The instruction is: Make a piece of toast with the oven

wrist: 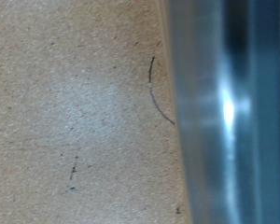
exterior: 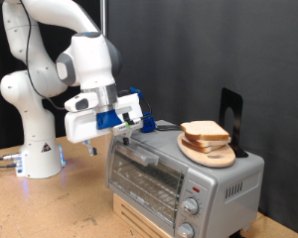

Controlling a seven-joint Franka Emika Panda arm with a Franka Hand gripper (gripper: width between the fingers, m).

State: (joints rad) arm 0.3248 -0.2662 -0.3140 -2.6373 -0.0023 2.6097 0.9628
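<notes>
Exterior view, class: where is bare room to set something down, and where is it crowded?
Bare tabletop lies between the robot base and the oven. The oven's top is crowded: the wooden board with bread slices fills one end, the gripper hangs over the other.

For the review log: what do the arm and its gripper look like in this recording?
The arm is glossy white with rounded links, dark grey joint bands and a glowing blue light at its base. The gripper has a white boxy body with blue parts. Dark cables trail from the base across the table.

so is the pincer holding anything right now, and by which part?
Cannot be told. The pincer sits at the top edge of the small silver toaster oven, fingertips hidden. Pale bread slices lie untouched on the round wooden board.
</notes>
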